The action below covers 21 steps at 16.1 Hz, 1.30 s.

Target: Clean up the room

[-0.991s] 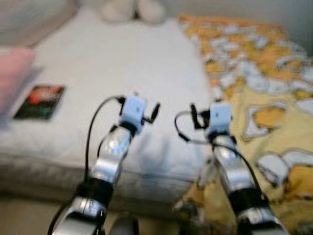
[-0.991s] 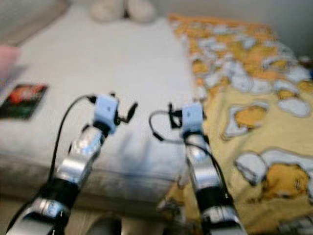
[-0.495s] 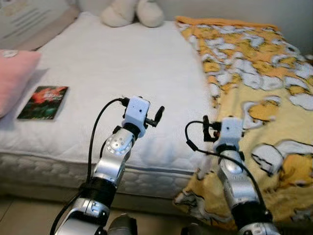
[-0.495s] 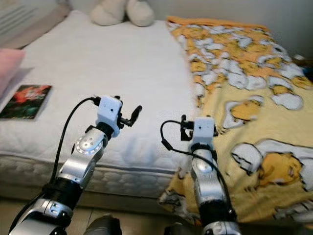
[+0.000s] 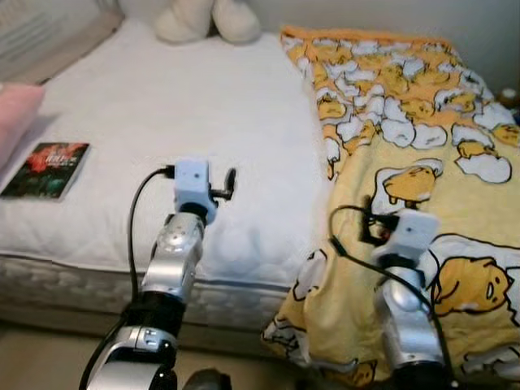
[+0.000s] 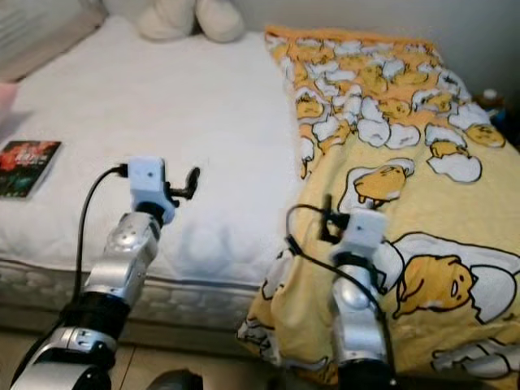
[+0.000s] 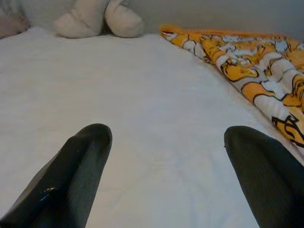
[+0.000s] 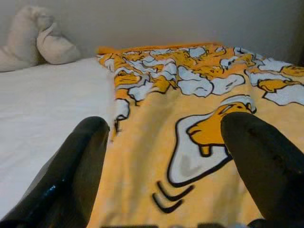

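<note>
Since half a second ago, the right gripper (image 8: 164,156) has moved from the mattress (image 5: 187,106) edge to above the yellow blanket (image 5: 422,146), fingers apart. Left gripper (image 7: 166,161) hovers over the mattress, also open. Book (image 5: 46,158) lies near the mattress's left edge.

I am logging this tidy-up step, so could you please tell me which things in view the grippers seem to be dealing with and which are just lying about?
In hand, as far as I can judge:
- yellow blanket, spread out over the bed's right side
- right gripper, open above it
- left gripper, open over the white mattress

Lying about:
- book
- pink pillow
- plush toy
</note>
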### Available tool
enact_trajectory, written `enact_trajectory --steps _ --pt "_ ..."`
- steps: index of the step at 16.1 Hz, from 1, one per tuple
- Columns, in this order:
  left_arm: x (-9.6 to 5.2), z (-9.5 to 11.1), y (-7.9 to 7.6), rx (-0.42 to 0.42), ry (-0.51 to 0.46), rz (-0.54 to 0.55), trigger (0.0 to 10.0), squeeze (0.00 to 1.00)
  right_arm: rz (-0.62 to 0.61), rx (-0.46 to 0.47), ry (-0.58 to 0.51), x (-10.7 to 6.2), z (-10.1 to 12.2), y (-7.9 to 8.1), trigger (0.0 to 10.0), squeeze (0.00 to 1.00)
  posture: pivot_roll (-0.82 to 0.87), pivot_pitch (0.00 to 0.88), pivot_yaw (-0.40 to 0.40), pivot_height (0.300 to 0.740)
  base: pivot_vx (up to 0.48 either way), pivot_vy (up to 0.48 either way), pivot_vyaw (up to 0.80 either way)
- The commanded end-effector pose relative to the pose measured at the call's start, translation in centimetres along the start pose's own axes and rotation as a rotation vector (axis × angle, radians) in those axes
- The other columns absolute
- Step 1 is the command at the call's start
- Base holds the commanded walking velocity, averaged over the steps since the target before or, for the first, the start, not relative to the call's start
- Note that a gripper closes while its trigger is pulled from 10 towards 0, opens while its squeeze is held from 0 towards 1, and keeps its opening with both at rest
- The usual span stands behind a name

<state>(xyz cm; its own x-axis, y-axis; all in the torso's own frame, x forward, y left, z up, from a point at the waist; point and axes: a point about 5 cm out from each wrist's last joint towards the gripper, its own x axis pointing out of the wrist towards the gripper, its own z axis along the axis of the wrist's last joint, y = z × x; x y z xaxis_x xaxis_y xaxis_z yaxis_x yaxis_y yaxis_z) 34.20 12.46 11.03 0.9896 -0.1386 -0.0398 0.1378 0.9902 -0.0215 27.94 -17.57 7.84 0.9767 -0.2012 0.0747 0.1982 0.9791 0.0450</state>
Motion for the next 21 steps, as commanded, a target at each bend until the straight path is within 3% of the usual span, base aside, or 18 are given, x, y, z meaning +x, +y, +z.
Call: enact_trajectory --steps 1,6,8,10,13,15,17,21 --pt "0.2 0.2 -1.5 0.031 -0.004 -0.067 10.0 0.0 -0.009 -0.018 -0.007 -0.2 0.2 -0.8 10.0 0.0 -0.01 0.0 0.017 0.699 0.0 0.0 0.0" --pt "1.7 -0.9 -3.7 -0.015 0.14 -0.254 10.0 0.0 -0.006 -0.02 0.006 -1.1 -0.1 -0.9 10.0 0.0 -0.02 0.0 0.021 0.699 0.0 0.0 0.0" --pt "2.2 -2.1 -5.3 -0.098 0.259 -0.321 10.0 0.0 -0.014 -0.039 0.016 -2.3 -0.1 -1.6 10.0 0.0 -0.06 0.002 0.02 0.699 0.0 0.0 0.0" --pt "2.2 -2.5 -7.2 -0.221 0.336 -0.398 10.0 0.0 -0.053 -0.107 0.055 -4.4 -0.5 -4.5 10.0 0.0 -0.1 0.036 0.013 0.699 0.0 0.0 0.0" --pt "2.3 -2.6 -8.3 -0.293 0.36 -0.396 10.0 0.0 -0.12 -0.188 0.132 -7.5 -0.9 -8.7 10.0 0.0 -0.16 0.093 0.019 0.699 0.0 0.0 0.0" --pt "2.3 -2.8 -8.3 -0.296 0.371 -0.388 10.0 0.0 -0.123 -0.196 0.152 -8.2 -0.8 -9.1 10.0 0.0 -0.17 0.104 0.023 0.699 0.0 0.0 0.0" --pt "1.6 -4.2 -8.2 -0.297 0.419 -0.371 10.0 0.0 -0.078 -0.189 0.209 -10.3 -1.0 -8.8 10.0 0.0 -0.2 0.157 0.026 0.699 0.0 0.0 0.0" --pt "1.1 -5.2 -8.3 -0.348 0.456 -0.355 10.0 0.0 -0.035 -0.161 0.234 -11.2 -1.1 -7.5 10.0 0.0 -0.2 0.181 0.027 0.699 0.0 0.0 0.0"
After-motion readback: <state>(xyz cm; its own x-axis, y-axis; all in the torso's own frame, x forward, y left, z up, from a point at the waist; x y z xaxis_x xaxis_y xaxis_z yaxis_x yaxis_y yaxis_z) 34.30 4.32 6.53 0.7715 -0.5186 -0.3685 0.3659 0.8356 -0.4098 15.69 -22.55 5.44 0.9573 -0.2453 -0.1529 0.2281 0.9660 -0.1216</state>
